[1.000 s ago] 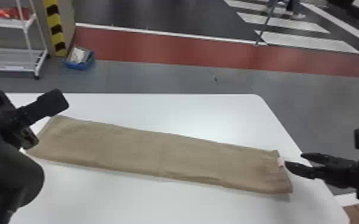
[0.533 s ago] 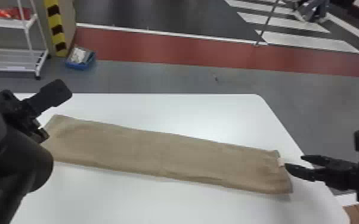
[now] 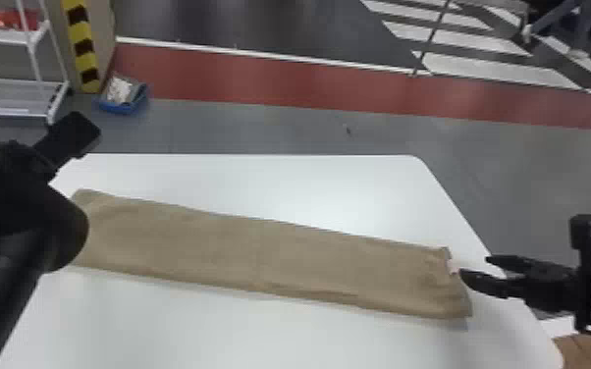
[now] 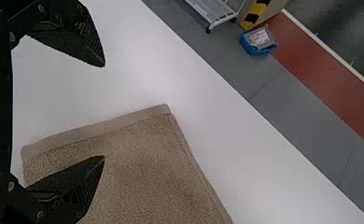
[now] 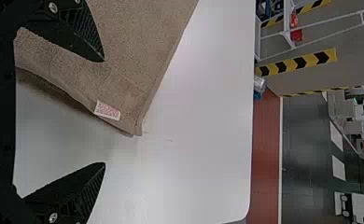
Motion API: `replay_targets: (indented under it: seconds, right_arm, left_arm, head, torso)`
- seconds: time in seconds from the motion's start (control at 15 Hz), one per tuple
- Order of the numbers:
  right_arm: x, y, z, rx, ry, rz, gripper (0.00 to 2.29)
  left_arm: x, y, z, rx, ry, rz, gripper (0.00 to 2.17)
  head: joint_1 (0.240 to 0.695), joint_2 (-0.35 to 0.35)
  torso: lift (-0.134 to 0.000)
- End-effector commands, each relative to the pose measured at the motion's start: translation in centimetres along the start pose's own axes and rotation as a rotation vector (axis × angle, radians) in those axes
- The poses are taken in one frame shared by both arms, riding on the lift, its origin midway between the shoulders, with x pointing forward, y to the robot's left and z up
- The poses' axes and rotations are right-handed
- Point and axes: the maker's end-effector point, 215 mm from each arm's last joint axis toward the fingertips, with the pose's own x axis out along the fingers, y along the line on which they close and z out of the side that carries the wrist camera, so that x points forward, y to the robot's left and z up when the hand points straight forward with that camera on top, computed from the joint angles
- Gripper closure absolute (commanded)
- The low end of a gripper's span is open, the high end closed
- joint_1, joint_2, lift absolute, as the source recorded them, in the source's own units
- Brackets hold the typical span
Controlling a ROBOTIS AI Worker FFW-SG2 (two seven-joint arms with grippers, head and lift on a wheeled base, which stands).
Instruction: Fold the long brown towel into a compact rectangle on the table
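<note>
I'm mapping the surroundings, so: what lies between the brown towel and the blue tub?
In the head view, a strip of white table, then grey floor, lies between the towel and the tub.

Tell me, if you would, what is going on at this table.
The long brown towel lies stretched across the white table, not yet a compact rectangle. The robot's left end effector is open over one end and its right end effector open at the labelled end; neither grips it.
</note>
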Motion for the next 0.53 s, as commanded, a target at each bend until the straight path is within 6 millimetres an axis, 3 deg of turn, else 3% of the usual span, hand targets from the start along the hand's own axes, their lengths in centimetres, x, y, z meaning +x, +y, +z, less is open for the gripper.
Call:
replay_targets:
  seconds: [0.0,0.2,0.4,0.47]
  right_arm:
    - [0.2,0.0,-0.2,-0.003,0.002,0.002,0.09]
    - [0.6,0.1,0.1,-0.014,0.003,0.005,0.09]
    - [2.3,0.6,1.5,-0.058,0.021,0.021,0.09]
    - [2.3,0.6,1.4,-0.059,0.022,0.021,0.09]
  left_arm:
    - [0.0,-0.4,-0.1,-0.115,0.023,-0.076,0.21]
    - [0.9,-0.1,-0.2,-0.182,0.047,-0.117,0.21]
    - [0.3,-0.8,-2.5,-0.456,0.127,-0.246,0.21]
    - [0.4,-1.5,-1.9,-0.487,0.126,-0.3,0.22]
  head:
    - [0.695,-0.274]
    - [0.695,-0.28]
    - [0.695,-0.267]
    - [0.695,-0.262]
  torso:
    - [-0.124]
    - [-0.124]
    - [-0.124]
    - [-0.124]
